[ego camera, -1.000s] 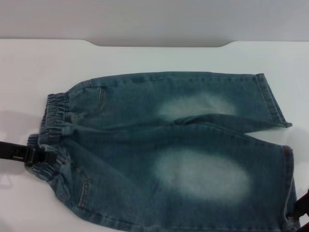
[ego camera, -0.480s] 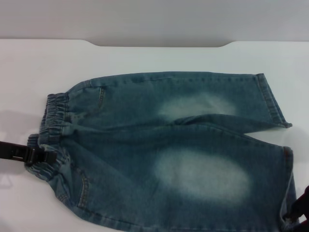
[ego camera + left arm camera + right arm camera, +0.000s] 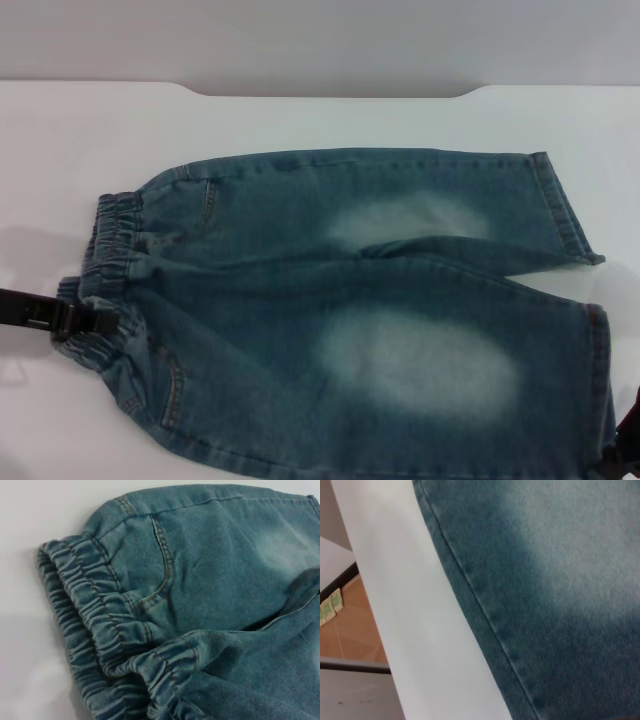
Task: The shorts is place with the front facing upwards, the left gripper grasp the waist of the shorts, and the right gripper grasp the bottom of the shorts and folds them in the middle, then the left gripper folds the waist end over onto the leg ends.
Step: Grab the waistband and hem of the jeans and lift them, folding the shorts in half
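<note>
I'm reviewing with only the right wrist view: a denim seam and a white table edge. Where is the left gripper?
Observer: The left gripper is at the waist of the shorts, on its nearer half.
Operator: Is anything folded yet?
Observer: No. The shorts lie spread flat on the table, both legs side by side, with the waist towards the robot's left.
Operator: And the right gripper itself?
Observer: Only a dark tip of the right gripper shows, beside the near leg hem at the table's near right.
</note>
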`<action>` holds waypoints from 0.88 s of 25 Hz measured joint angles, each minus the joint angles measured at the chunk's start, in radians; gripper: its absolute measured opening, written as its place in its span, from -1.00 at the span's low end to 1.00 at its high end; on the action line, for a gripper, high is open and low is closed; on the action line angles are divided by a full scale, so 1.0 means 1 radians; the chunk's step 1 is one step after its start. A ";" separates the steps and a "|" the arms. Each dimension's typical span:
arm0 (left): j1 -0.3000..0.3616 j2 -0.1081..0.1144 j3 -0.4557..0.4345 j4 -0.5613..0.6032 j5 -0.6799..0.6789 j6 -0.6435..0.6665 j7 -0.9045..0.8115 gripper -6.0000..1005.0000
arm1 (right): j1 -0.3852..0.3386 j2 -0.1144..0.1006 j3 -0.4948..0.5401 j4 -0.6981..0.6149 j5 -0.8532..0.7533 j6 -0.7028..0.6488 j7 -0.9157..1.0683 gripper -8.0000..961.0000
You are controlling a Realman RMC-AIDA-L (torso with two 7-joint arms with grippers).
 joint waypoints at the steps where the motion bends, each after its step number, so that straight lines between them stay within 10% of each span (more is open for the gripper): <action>1: -0.001 0.000 0.000 0.000 0.000 0.000 0.000 -0.84 | 0.000 0.000 -0.002 -0.001 0.000 0.000 -0.004 -0.68; 11: -0.014 0.000 -0.011 0.002 -0.006 0.000 0.000 -0.83 | -0.001 -0.004 0.010 -0.005 0.009 -0.001 -0.017 -0.95; 22: -0.050 -0.001 -0.016 0.007 -0.009 -0.047 0.000 -0.83 | 0.006 -0.057 0.106 -0.042 0.213 -0.102 -0.009 -0.95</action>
